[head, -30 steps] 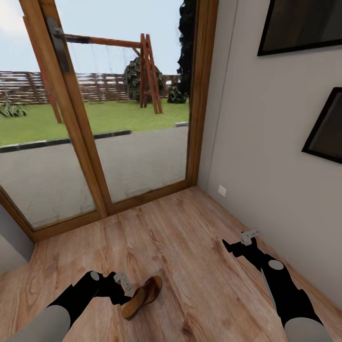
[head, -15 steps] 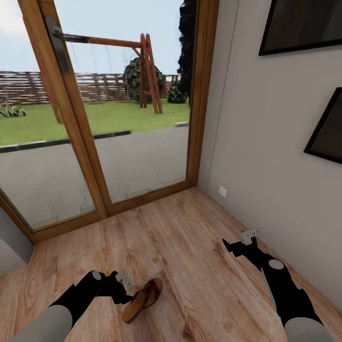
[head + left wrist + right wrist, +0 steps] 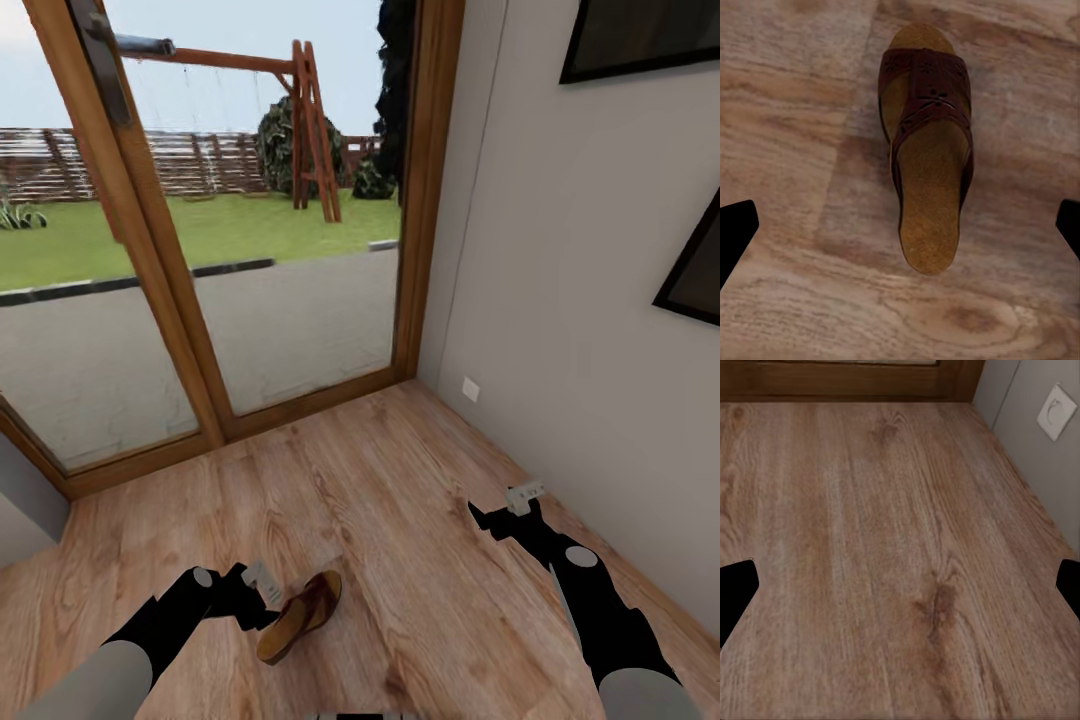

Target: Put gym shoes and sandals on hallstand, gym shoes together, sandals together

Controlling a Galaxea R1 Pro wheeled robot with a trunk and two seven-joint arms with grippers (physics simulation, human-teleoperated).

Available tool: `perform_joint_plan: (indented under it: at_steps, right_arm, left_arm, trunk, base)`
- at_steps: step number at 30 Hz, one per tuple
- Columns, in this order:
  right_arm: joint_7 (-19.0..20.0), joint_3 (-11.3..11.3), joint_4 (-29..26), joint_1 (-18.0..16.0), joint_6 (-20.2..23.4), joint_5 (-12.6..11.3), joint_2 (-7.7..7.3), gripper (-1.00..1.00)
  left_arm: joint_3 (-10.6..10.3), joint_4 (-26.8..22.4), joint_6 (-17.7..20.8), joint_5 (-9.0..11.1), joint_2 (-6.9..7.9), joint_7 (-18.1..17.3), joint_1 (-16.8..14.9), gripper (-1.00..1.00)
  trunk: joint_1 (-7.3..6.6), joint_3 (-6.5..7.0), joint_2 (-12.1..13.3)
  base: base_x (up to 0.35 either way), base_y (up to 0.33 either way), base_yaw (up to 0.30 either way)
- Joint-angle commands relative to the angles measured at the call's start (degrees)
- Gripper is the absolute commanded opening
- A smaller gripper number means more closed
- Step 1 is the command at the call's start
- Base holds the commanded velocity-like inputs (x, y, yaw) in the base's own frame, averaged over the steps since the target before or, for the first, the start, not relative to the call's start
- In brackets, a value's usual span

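One brown sandal [image 3: 300,615] lies flat on the wood-plank corridor floor [image 3: 380,500], sole down, with its dark strap toward the glass door. My left gripper [image 3: 262,608] hovers just left of it and above it. In the left wrist view the sandal [image 3: 926,165] lies between the spread fingertips [image 3: 735,232] of the open left gripper [image 3: 901,229], untouched. My right gripper [image 3: 480,517] hangs open over bare floor [image 3: 892,555] near the right wall. The gym shoes, the other sandal and the hallstand are out of view.
A wood-framed glass door [image 3: 300,300] closes off the corridor ahead, with a garden outside. A grey wall [image 3: 580,350] runs along the right, with a socket [image 3: 470,389] low on it and dark picture frames [image 3: 690,270] higher up.
The whole head view has shifted a little, so the camera moved. The arms and the sandal keep the same places relative to each other.
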Motion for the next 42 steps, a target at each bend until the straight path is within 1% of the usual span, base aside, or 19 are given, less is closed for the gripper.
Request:
perform_joint_plan:
  at_steps: [1, 5, 13, 17, 18, 21, 28, 33, 38, 42]
  right_arm:
    - [0.4, -0.2, -0.1, 0.0, 0.1, 0.4, 0.03, 1.0]
    - [0.4, -0.2, -0.1, 0.0, 0.1, 0.4, 0.03, 1.0]
    - [0.4, -0.2, -0.1, 0.0, 0.1, 0.4, 0.03, 1.0]
    - [0.4, -0.2, -0.1, 0.0, 0.1, 0.4, 0.03, 1.0]
    - [0.4, -0.2, -0.1, 0.0, 0.1, 0.4, 0.03, 1.0]
    - [0.4, -0.2, -0.1, 0.0, 0.1, 0.4, 0.03, 1.0]
    - [0.4, -0.2, -0.1, 0.0, 0.1, 0.4, 0.03, 1.0]
    - [0.4, -0.2, -0.1, 0.0, 0.1, 0.4, 0.03, 1.0]
    - [0.4, -0.2, -0.1, 0.0, 0.1, 0.4, 0.03, 1.0]
    - [0.4, -0.2, -0.1, 0.0, 0.1, 0.4, 0.03, 1.0]
  left_arm:
    - [-0.1, -0.1, 0.3, -0.1, 0.02, 0.1, 0.0, 1.0]
    - [0.1, -0.2, 0.3, -0.1, 0.01, 1.0, 0.0, 1.0]
    - [0.8, -0.3, -0.1, -0.1, 0.05, 1.2, 0.0, 1.0]
    - [1.3, -0.3, -2.0, 0.0, 0.05, 1.1, 0.0, 1.0]
    - [2.0, -0.3, -3.1, 0.0, 0.1, 0.9, 0.0, 1.0]
    - [2.8, -0.2, -3.7, -0.1, 0.12, 0.8, 0.0, 1.0]
    - [3.9, -0.2, -4.3, -0.1, 0.08, 0.7, 0.0, 1.0]
    - [4.0, -0.3, -4.4, -0.1, 0.11, 0.7, 0.0, 1.0]
    - [4.0, -0.3, -4.4, 0.0, 0.08, 0.7, 0.0, 1.0]
    - [3.9, -0.3, -4.4, -0.1, 0.06, 0.6, 0.0, 1.0]
  trunk:
    - [0.01, -0.36, 0.0]
    - [0.11, -1.58, -0.1]
    - [0.32, -4.07, -0.2]
    - [0.42, -5.32, -0.3]
    - [0.42, -5.41, -0.3]
    - [0.42, -5.63, -0.3]
    - [0.42, -5.83, -0.3]
    - [0.42, -5.84, -0.3]
    - [0.42, -5.84, -0.3]
    - [0.42, -5.84, -0.3]
  base:
    - [0.0, 0.0, 0.0]
    - [0.0, 0.0, 0.0]
    - [0.0, 0.0, 0.0]
    - [0.0, 0.0, 0.0]
    - [0.0, 0.0, 0.0]
    - [0.0, 0.0, 0.0]
    - [0.0, 0.0, 0.0]
    - [0.0, 0.037, 0.0]
    - [0.0, 0.25, -0.014]
    - [0.0, 0.28, -0.17]
